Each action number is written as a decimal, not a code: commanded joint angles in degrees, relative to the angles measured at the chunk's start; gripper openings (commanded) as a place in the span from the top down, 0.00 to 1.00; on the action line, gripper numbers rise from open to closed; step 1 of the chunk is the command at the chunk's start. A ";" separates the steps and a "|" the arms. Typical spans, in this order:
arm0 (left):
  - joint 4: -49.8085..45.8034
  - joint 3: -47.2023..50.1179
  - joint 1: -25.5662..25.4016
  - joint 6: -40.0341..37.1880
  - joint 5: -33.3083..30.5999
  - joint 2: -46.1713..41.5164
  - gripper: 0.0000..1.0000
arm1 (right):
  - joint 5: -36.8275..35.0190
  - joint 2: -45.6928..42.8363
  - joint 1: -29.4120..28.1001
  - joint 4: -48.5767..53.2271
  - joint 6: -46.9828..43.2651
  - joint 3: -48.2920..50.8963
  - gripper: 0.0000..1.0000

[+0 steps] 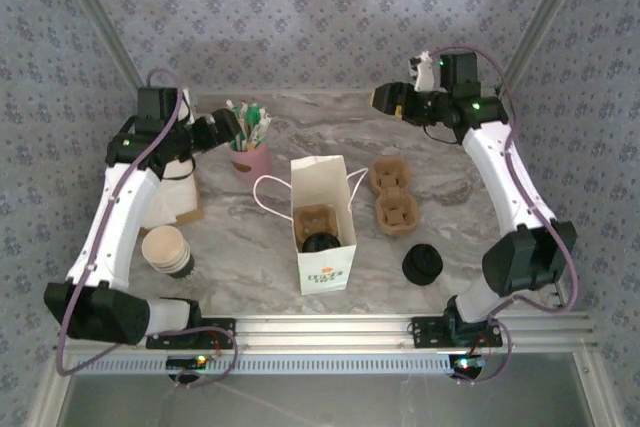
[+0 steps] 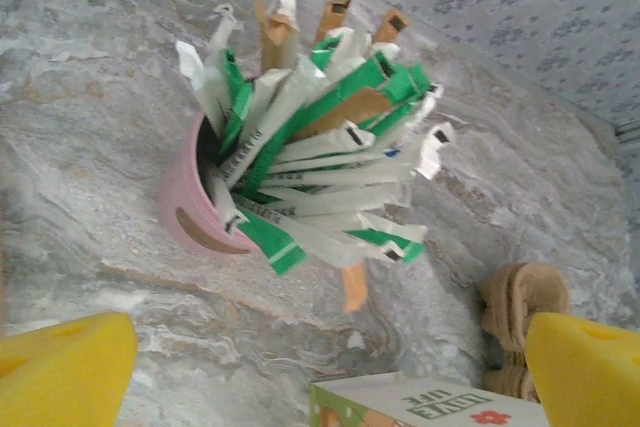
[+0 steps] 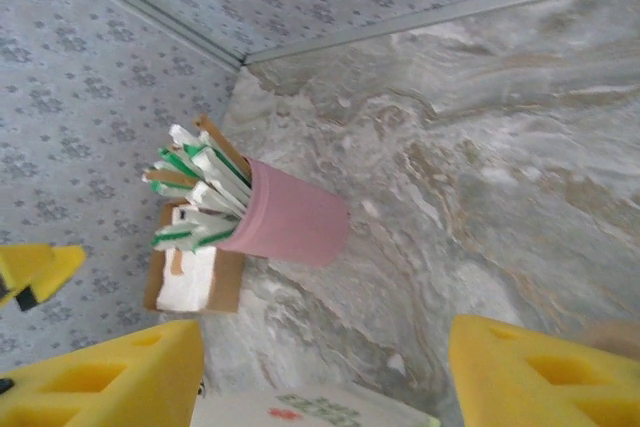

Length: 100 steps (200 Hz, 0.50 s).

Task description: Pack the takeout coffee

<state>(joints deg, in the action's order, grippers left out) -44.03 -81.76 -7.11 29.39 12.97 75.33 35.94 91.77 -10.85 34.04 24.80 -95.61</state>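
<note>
The takeout coffee (image 1: 320, 243) stands inside the open white paper bag (image 1: 323, 237) at the table's centre, its black lid showing beside a cardboard carrier in the bag. My left gripper (image 1: 228, 128) hangs open at the back left, just left of a pink cup of sachets (image 1: 250, 152). From the left wrist, the yellow fingers (image 2: 65, 367) stand wide apart above the marble, with the bag's top edge (image 2: 420, 402) below them. My right gripper (image 1: 386, 99) is open at the back right, well above the table, its fingers (image 3: 540, 367) apart and empty.
A stack of lidless cream cups (image 1: 167, 250) lies at the near left. A pile of black lids (image 1: 422, 264) sits at the near right. Two cardboard carriers (image 1: 392, 194) lie right of the bag. A napkin box (image 1: 180, 197) stands under the left arm.
</note>
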 commanded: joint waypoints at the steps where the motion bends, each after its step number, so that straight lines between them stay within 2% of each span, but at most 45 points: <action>1: -3.29 -3.57 1.26 -3.46 1.58 2.97 0.03 | 3.73 4.75 -2.24 -0.46 0.62 -5.82 0.36; 20: -3.42 -5.29 2.09 -3.98 1.35 5.68 0.12 | 4.45 8.75 -3.86 0.13 0.54 -10.14 0.40; 63: -2.51 -8.18 3.93 -3.95 0.76 10.85 0.42 | 5.10 14.62 -6.58 4.04 -0.86 -16.54 0.53; 100: -1.67 -9.87 4.03 -3.28 2.24 13.95 0.64 | 4.93 15.63 -7.08 4.67 -1.68 -16.64 0.54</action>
<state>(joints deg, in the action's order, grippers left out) -46.13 -88.90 -3.27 26.09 13.69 87.77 39.48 106.89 -17.96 36.47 24.56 -110.39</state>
